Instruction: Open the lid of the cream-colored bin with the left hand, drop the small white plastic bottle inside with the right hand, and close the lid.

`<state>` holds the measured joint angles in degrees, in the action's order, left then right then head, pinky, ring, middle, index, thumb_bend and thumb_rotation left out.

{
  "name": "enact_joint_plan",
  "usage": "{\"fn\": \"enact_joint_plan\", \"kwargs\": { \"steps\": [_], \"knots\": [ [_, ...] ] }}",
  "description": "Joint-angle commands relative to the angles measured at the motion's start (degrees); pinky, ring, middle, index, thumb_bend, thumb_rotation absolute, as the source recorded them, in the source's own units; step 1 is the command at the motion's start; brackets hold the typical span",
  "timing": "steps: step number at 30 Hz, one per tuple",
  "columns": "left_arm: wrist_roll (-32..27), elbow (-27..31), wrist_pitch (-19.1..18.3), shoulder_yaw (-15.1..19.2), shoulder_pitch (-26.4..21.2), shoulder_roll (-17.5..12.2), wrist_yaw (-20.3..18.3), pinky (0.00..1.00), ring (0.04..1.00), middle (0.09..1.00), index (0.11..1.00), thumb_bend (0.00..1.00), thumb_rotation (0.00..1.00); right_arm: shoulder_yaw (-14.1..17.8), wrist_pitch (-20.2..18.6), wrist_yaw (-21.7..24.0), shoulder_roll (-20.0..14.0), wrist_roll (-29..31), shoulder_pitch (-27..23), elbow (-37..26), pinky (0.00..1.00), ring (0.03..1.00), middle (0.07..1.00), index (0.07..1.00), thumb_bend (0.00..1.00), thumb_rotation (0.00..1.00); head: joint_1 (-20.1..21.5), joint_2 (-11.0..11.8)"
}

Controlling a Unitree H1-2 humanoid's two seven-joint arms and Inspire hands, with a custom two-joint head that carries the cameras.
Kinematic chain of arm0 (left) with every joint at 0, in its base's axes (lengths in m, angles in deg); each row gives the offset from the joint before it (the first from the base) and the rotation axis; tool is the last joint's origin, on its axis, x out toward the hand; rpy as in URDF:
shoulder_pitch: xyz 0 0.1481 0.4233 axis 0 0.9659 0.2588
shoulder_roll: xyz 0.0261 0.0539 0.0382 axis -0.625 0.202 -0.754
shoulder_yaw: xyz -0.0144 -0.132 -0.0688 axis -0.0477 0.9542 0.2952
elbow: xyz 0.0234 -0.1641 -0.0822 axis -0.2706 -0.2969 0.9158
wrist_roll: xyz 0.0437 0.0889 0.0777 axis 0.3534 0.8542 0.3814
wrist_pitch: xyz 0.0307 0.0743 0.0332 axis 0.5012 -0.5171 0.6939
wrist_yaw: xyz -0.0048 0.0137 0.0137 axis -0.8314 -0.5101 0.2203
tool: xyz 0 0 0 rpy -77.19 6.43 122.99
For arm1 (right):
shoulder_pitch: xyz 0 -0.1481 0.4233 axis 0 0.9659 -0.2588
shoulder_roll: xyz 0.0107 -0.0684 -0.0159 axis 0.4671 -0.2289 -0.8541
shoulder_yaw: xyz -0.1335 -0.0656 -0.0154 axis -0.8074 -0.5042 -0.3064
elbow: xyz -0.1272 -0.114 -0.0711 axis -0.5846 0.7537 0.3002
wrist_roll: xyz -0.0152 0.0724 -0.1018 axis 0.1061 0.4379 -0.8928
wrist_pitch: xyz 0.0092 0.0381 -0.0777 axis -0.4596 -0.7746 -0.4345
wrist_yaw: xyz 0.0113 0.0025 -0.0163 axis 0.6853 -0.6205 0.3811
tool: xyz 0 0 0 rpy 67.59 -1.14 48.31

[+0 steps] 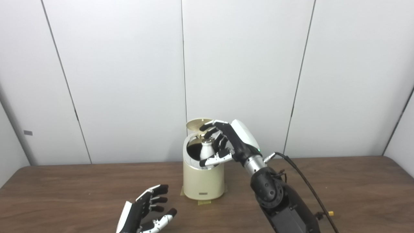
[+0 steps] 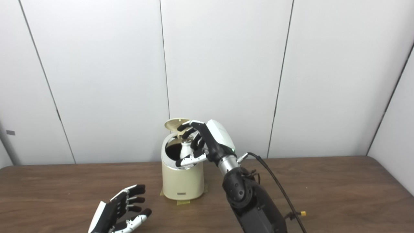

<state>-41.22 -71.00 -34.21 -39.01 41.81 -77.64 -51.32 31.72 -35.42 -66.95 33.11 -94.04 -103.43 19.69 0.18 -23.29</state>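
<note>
The cream-colored bin (image 1: pixel 203 181) stands on the brown table, taped at its base. Its round lid (image 1: pixel 198 124) is swung up and back, and the dark opening shows. My right hand (image 1: pixel 226 142) hovers over the opening, shut on the small white plastic bottle (image 1: pixel 207 149), which is upright between thumb and fingers, its lower part inside the rim. My left hand (image 1: pixel 145 212) rests low at the front left of the bin, open, fingers spread, holding nothing.
White wall panels rise directly behind the table (image 1: pixel 355 194). A black cable (image 1: pixel 307 184) trails from the right wrist down to the table's right front. Yellow tape (image 1: pixel 203 202) marks the bin's spot.
</note>
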Motion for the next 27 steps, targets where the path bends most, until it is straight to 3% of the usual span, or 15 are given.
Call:
{"fn": "enact_joint_plan", "kwargs": {
  "steps": [1,6,8,11,16,17,20,27],
  "knots": [
    [1.0,-0.5,1.9,-0.5,-0.1,0.7,0.6,0.65,0.731,0.789,0.794,0.59,0.1,1.4,2.9,-2.3,-0.2,1.0,-2.2,-2.4,0.32,0.401,0.588,0.657,0.88,0.06,0.0,-0.1],
    [0.9,-0.4,1.9,-0.4,-0.2,0.8,0.7,0.65,0.725,0.785,0.793,0.59,0.09,4.7,10.2,-5.7,-0.4,4.9,-0.6,-4.1,0.26,0.346,0.532,0.613,0.79,0.02,-0.2,0.2],
    [0.5,-0.4,2.1,-0.2,-0.3,0.9,0.7,0.65,0.726,0.786,0.794,0.59,0.09,6.3,12.7,-6.7,-0.8,6.3,0.6,-5.2,0.24,0.323,0.494,0.593,0.61,0.0,-0.4,0.2],
    [0.4,-0.3,2.2,-0.1,-0.3,0.9,0.8,0.64,0.719,0.779,0.792,0.6,0.11,7.9,14.9,-7.3,-1.7,7.1,2.6,-6.5,0.21,0.3,0.484,0.579,0.57,0.0,-0.6,0.2],
    [-0.2,-0.2,2.3,0.1,-0.3,0.9,0.6,0.65,0.729,0.789,0.794,0.59,0.1,10.0,14.6,-6.5,-3.8,8.5,6.3,-8.0,0.25,0.354,0.488,0.623,0.56,0.0,-0.5,0.3],
    [-0.1,-0.3,2.3,0.1,-0.3,0.9,0.6,0.64,0.727,0.789,0.795,0.59,0.1,10.2,13.9,-5.8,-4.0,9.1,7.1,-8.6,0.28,0.383,0.558,0.646,0.68,0.14,-0.6,0.3],
    [-0.4,-0.4,2.5,0.1,-0.3,0.9,0.4,0.64,0.726,0.785,0.793,0.59,0.09,10.7,13.0,-3.7,-4.7,11.1,9.2,-9.4,0.32,0.419,0.634,0.696,0.78,0.24,-0.8,0.2],
    [-0.6,0.0,2.3,0.1,-0.3,0.9,0.2,0.64,0.731,0.785,0.794,0.6,0.1,11.0,8.1,2.6,-5.1,17.3,13.2,-12.2,0.39,0.522,0.739,0.783,0.81,0.25,-2.3,-0.3]
  ]
}}
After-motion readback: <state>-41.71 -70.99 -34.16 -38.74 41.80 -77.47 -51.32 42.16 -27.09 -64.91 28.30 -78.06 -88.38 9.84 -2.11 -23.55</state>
